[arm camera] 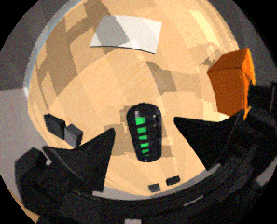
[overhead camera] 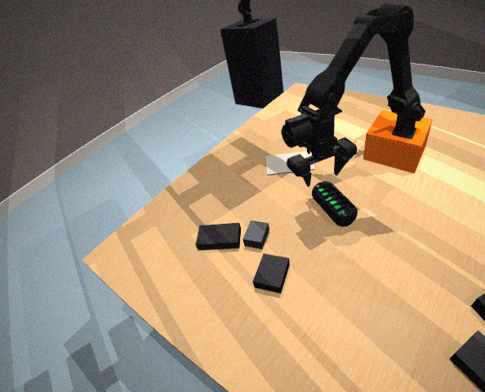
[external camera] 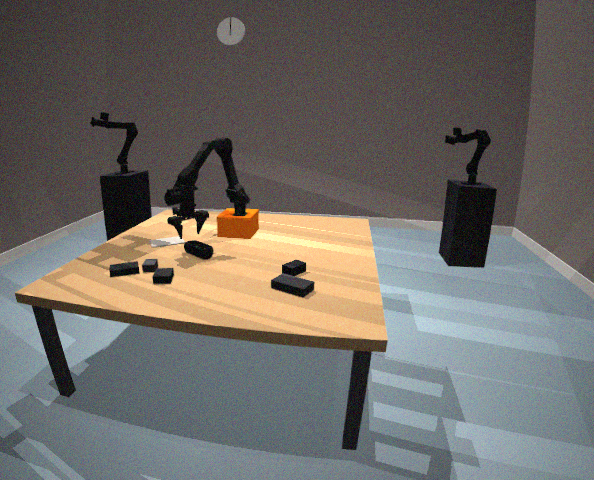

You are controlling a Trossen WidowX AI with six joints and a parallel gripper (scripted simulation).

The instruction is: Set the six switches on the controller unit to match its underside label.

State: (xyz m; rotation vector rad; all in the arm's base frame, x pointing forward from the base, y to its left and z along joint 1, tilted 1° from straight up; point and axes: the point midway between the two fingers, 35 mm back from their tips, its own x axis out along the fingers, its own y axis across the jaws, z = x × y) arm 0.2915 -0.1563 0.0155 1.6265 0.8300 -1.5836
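Note:
The dark controller unit (overhead camera: 335, 203) (external camera: 198, 249) (arm camera: 157, 136) sits upright on the bench (overhead camera: 361, 320) (external camera: 235, 310), its rocker switches facing up. Several green ends show in a row along one long side, the left side in the wrist view. The exact state of each switch is too small to tell. The underside with its label is hidden. My gripper (overhead camera: 322, 179) (external camera: 189, 235) (arm camera: 145, 125) is wide open and empty. It hangs above the unit, near its far end in the top view, with the fingers pointing down and apart from it.
A white sheet (overhead camera: 278, 164) (external camera: 164, 242) (arm camera: 129, 35) lies behind the unit. The orange arm base (overhead camera: 390, 153) (external camera: 235, 226) (arm camera: 228, 91) stands behind right. A black block (overhead camera: 218, 236), a grey block (overhead camera: 256, 233) and another dark block (overhead camera: 271, 273) lie front left; two dark modules (external camera: 293, 267) (external camera: 292, 284) lie right.

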